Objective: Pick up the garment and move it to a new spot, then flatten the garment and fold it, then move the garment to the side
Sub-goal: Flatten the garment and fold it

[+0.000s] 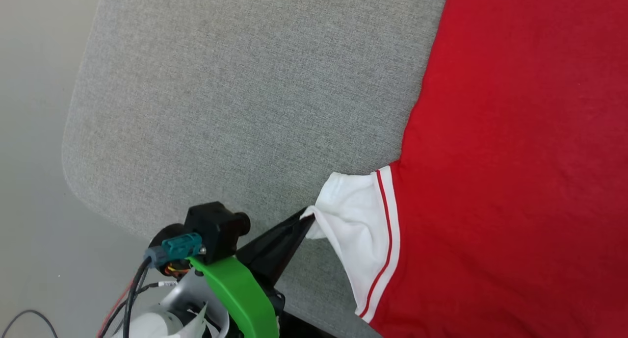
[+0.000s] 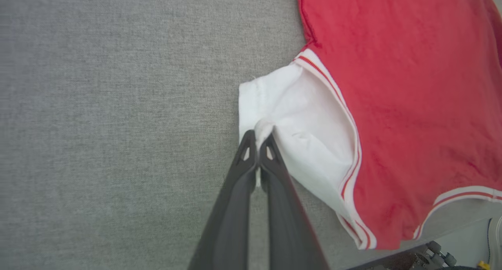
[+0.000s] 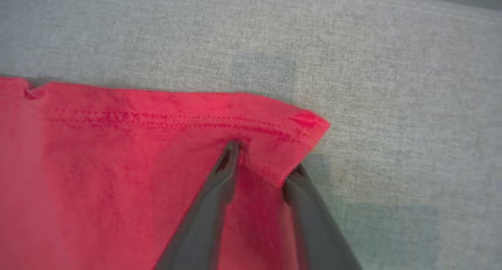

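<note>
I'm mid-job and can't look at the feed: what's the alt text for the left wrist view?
The left gripper is shut on a pinch of the white sleeve of the garment, a red shirt lying on a gray fabric surface. Red-and-white striped trim joins the sleeve to the red body; bare gray fabric lies left of the gripper.

garment (image 1: 515, 132) runs past the head view's right edge.

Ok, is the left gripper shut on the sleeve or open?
Shut on the garment: the left gripper pinches a tuft of its white sleeve between closed fingertips.
</note>
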Controlling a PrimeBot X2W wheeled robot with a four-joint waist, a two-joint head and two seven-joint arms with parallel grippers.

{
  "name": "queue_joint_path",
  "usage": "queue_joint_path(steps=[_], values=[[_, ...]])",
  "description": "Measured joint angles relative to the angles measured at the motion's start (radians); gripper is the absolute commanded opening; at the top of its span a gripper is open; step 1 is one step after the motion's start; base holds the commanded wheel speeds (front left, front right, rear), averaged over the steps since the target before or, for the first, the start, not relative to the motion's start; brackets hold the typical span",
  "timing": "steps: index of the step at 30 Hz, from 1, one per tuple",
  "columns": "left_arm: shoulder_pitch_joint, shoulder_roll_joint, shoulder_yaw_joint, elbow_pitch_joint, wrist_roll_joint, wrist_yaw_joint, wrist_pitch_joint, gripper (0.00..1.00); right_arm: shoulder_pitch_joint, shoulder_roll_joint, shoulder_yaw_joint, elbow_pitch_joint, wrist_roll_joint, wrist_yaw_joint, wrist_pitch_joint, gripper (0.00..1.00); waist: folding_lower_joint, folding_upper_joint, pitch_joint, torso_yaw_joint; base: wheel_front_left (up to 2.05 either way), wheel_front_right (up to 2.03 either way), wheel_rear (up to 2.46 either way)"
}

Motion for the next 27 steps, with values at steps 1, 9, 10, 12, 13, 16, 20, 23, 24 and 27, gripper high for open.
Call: queue_joint_path(steps=[1,9,10,12,13,16,20,23,24,27], values=[[-0.004,0.001,0.003,0.0,0.0,0.0,-0.001,0.0,0.002,-0.002,0.003,-0.002,0.0,0.0,0.002,0.0,0.0,0.0,-0.001,-0.001,0.0,0.0,0.0],[-0.01,0.002,0.005,0.009,-0.001,0.0,-0.004,0.0,0.05,0.001,0.011,-0.019,0.01,0.0,-0.005,0.0,0.0,0.0,-0.026,-0.009,0.0,0.0,0.0],[-0.009,0.002,0.006,0.012,-0.002,0.001,-0.004,0.0,0.06,0.003,0.013,-0.018,0.011,0.0,-0.01,0.0,0.0,0.0,-0.032,-0.012,0.0,0.0,0.0],[-0.009,0.0,0.009,0.015,-0.016,0.001,-0.006,0.0,0.081,0.008,0.012,-0.017,0.017,0.0,-0.022,0.0,0.0,0.0,-0.045,-0.017,0.0,0.0,0.0],[-0.007,-0.002,0.012,0.018,-0.038,0.001,-0.011,0.0,0.095,0.012,0.012,-0.014,0.021,0.0,-0.029,0.0,0.0,0.0,-0.053,-0.021,0.0,0.0,0.0],[-0.004,0.003,0.02,0.034,-0.046,0.002,-0.013,0.0,0.148,0.02,0.012,-0.014,0.023,0.0,-0.042,0.0,0.0,0.0,-0.083,-0.034,0.0,0.0,0.0],[0.005,0.006,0.034,0.052,-0.061,0.006,-0.013,0.0,0.235,0.035,0.005,-0.017,0.035,0.0,-0.057,0.0,0.0,0.0,-0.132,-0.06,0.0,0.0,0.0],[0.015,0.012,0.039,0.061,-0.064,0.011,-0.013,0.0,0.304,0.054,-0.016,-0.018,0.045,0.0,-0.064,0.0,0.0,0.0,-0.173,-0.083,0.0,0.0,0.0],[0.017,0.015,0.04,0.066,-0.066,0.014,-0.013,0.0,0.327,0.057,-0.016,-0.022,0.045,0.0,-0.067,0.0,0.0,0.0,-0.185,-0.089,0.0,0.0,0.0],[0.038,0.022,0.042,0.083,-0.081,0.023,-0.013,0.0,0.418,0.067,-0.019,-0.029,0.071,0.0,-0.079,0.0,-0.0001,0.0,-0.234,-0.115,0.0,0.0,0.0]])
